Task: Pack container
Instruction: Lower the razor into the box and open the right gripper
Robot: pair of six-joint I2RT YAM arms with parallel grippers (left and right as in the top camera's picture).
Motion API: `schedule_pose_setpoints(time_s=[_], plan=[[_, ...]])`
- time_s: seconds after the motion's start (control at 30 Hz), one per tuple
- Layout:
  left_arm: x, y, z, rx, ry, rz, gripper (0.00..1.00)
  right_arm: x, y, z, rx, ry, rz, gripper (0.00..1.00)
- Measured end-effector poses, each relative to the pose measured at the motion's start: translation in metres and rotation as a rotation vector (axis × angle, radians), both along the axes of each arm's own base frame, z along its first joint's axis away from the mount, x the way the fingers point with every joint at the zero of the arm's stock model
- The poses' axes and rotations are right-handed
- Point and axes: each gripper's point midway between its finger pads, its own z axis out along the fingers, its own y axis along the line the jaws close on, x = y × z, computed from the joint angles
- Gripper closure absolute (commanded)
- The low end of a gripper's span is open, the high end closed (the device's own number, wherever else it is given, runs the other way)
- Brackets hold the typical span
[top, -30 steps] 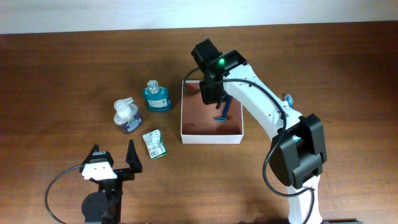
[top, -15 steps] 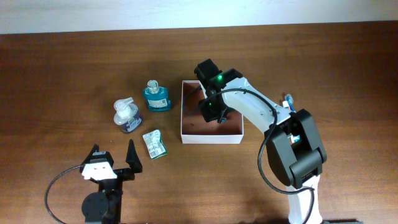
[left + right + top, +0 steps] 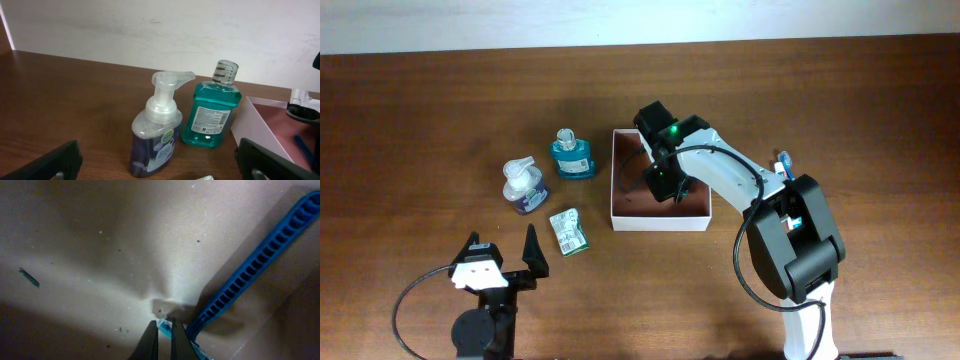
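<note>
right gripper (image 3: 163,331) is down inside the container (image 3: 660,223), its jaws shut just above the head end of a blue razor (image 3: 250,265), with a sliver of teal showing between the tips. the razor's ribbed handle lies on the pinkish-brown floor, slanting away from the fingers. the container sits near the middle of the tabletop (image 3: 440,100), open side up. just beside its left wall stands a teal bottle (image 3: 572,157), then a clear pump bottle (image 3: 523,186) further left, and a small green packet (image 3: 569,230) lies flat in front of them. left gripper (image 3: 503,243) hovers near the front edge, jaws spread wide, holding nothing.
</note>
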Motion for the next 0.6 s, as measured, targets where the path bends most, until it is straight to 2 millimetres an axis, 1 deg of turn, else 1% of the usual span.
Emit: schedule_pose_setpoints(time_s=[0.17,0.6], plan=[[0.0,0.0,0.0,0.0,0.0,0.0,0.01,0.0,-0.0041,-0.0001,-0.023,-0.003,0.008,0.95],[0.0,0.0,0.0,0.0,0.0,0.0,0.01,-0.0016,-0.0065,-0.0002,-0.035,0.002,0.01,0.95]])
